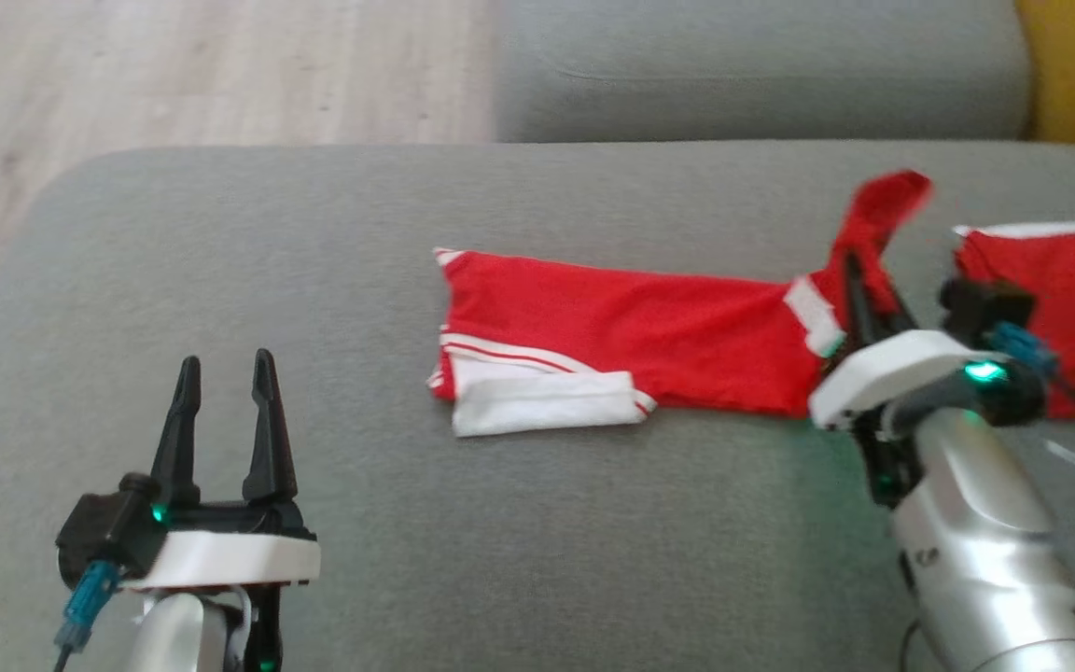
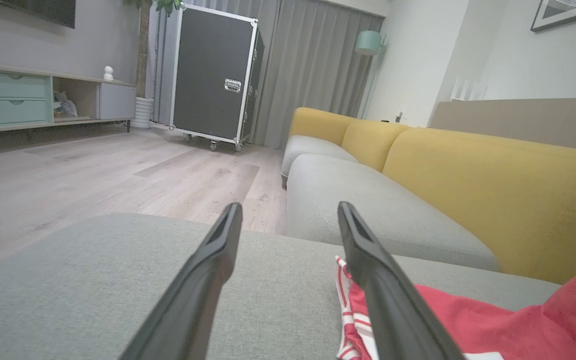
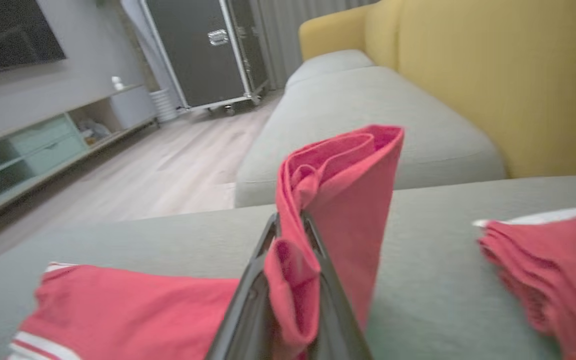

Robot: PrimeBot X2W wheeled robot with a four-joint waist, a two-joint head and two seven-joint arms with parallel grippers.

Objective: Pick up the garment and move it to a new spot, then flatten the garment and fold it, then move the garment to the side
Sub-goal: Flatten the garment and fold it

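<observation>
Carrier: grey seat cushion — wood floor beyond its far-left corner, a second grey cushion past its far edge.
Garment: red with white trim, lying flat across the middle of the seat cushion and running towards its right edge.
Garment, left end: folded over, with a white band and red stripes on the side facing the near edge.
Garment, right end: raised off the seat cushion, standing in a folded peak.
Right gripper: fingers together, clamped on the garment's raised right end; the right wrist view shows cloth pinched between the two fingers and draped over them.
Left gripper: fingers apart, nothing between them; at the near-left corner of the seat cushion, well apart from the garment, tips pointing to the far edge.
Second red cloth: white-bordered, at the right edge — near the right gripper, separated from the held garment by bare grey fabric.
Surroundings: yellow backrest; black wheeled case on the floor.
</observation>
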